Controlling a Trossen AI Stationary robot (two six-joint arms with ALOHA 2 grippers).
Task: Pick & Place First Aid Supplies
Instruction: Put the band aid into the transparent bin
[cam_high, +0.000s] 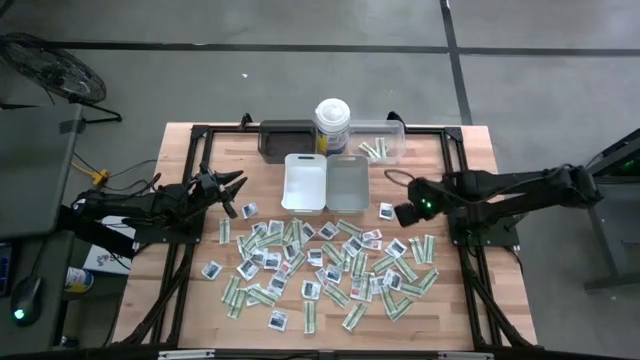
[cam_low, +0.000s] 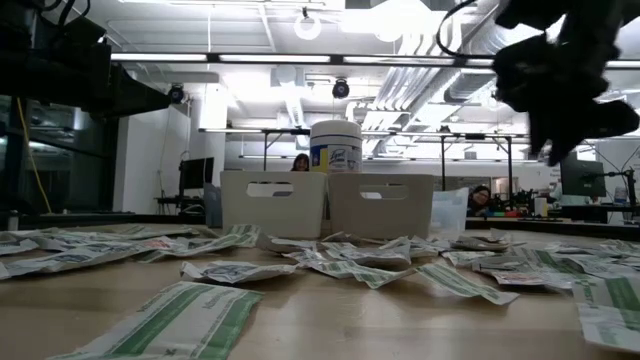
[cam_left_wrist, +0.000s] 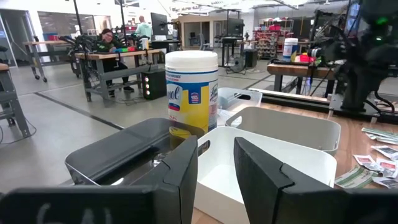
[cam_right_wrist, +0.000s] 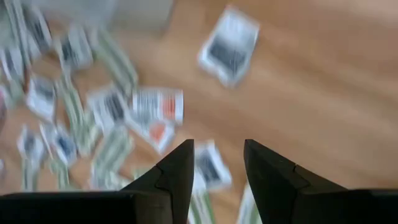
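Observation:
The first aid supplies lie flat and scattered over the middle of the wooden table: white sachets and pale green-and-white strips. One white sachet lies apart, beside my right gripper. That gripper hangs above the right part of the spread, pointing steeply down, open with nothing between its fingers. My left gripper waits level at the table's left, open and holding nothing, facing the trays.
A white tray and a grey tray stand side by side behind the spread. Farther back are a dark tray, a clear tray holding a few strips, and a tall white canister.

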